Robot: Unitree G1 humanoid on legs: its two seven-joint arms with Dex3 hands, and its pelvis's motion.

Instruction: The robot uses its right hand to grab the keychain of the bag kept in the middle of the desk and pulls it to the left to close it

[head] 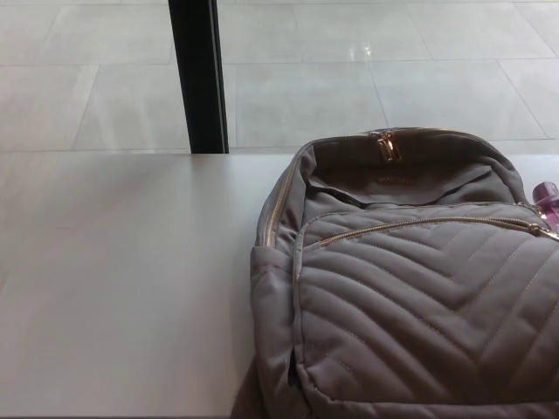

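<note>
A taupe quilted backpack lies on the white desk, filling the right half of the head view. Its front pocket has a gold zipper line running across the upper quilted panel. A gold zipper pull sits at the top of the main compartment. At the far right edge a small purple keychain pokes out beside the end of the zipper. Neither of my hands shows in the picture.
Beyond the desk's far edge lies a pale tiled floor. A black vertical post stands behind the desk at centre left. The bag's right side runs out of the picture.
</note>
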